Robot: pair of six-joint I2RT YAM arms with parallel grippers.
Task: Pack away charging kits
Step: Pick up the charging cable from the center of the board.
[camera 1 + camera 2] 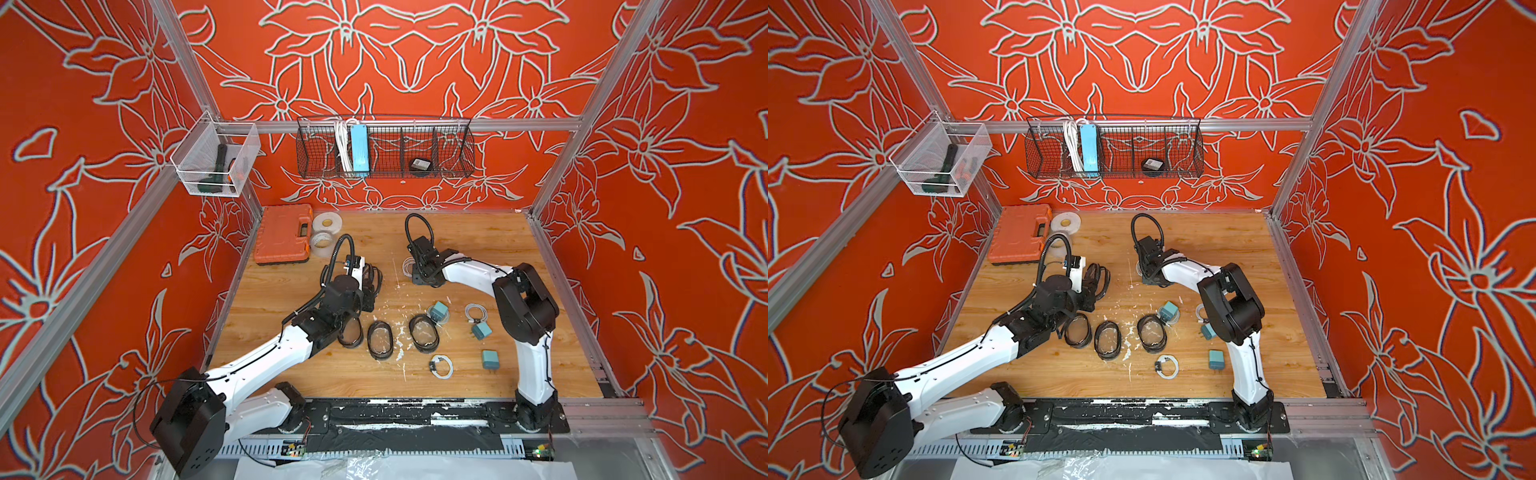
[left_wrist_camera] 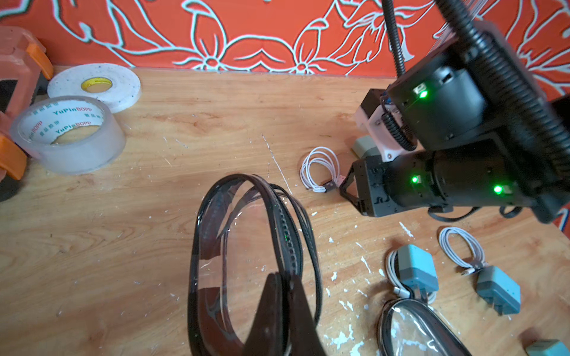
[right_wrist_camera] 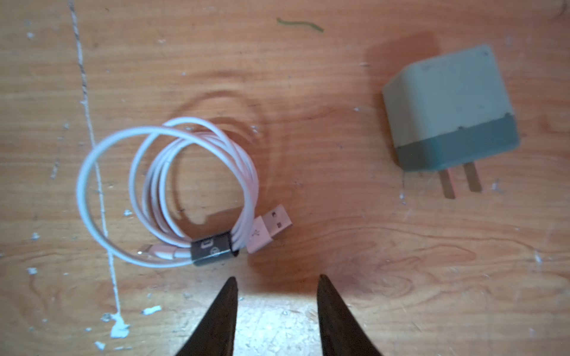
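Fingers of the left end effector (image 2: 283, 279) are pressed together on the black rim of one clear oval case (image 2: 240, 240). It holds this case on its edge a little to 10 o'clock of the centre of the tabletop (image 1: 353, 382). Whether the case touches the wood, I cannot tell.

The right end effector (image 3: 277, 296) is spread, with nothing between its jaws. It hangs over bare wood near the centre, a little toward 12 o'clock. Near it lie one coiled white cable (image 3: 191, 129) and one teal plug adapter (image 3: 450, 108), apart from each other. The adapter is on its side and shows two prongs.

In both top views the other kits lie from 3 to 5 o'clock. A second adapter (image 1: 439, 309) rests on a cable, just beside the rim of a second oval case (image 1: 424, 332). A third adapter (image 1: 482, 331) lies just beside a third cable (image 1: 475, 313). A fourth adapter (image 1: 490, 359) has a fourth cable (image 1: 441, 366) apart from it, at its 9 o'clock.

A third oval case (image 1: 380, 340) and a fourth oval case (image 1: 351, 332) lie flat toward 6 and 7 o'clock, the last one partly under the left arm. An orange toolbox (image 1: 283, 232) and two tape rolls (image 1: 326, 230) sit at 11 o'clock.
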